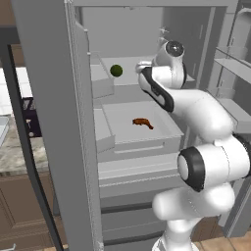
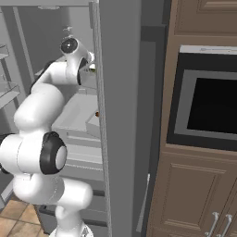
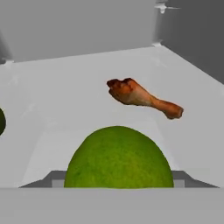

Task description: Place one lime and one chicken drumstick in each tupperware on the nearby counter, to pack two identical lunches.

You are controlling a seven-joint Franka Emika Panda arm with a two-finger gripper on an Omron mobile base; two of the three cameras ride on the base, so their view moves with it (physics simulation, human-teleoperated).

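My pincer is pinching a lime (image 3: 119, 158) inside the fridge; round, firm and slick, so I grip across its widest middle. A chicken drumstick (image 3: 142, 97) lies beyond.

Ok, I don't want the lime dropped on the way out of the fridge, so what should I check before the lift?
1. Lime centred low in the hand view, close up: ok.
2. Jaws shut firmly on it: cannot tell, the contact is hidden.
3. Drumstick apart from that lime: ok, it lies farther back.
4. Second lime out of the way: ok, it sits off to one side.
5. Fridge door open for pulling back: ok.
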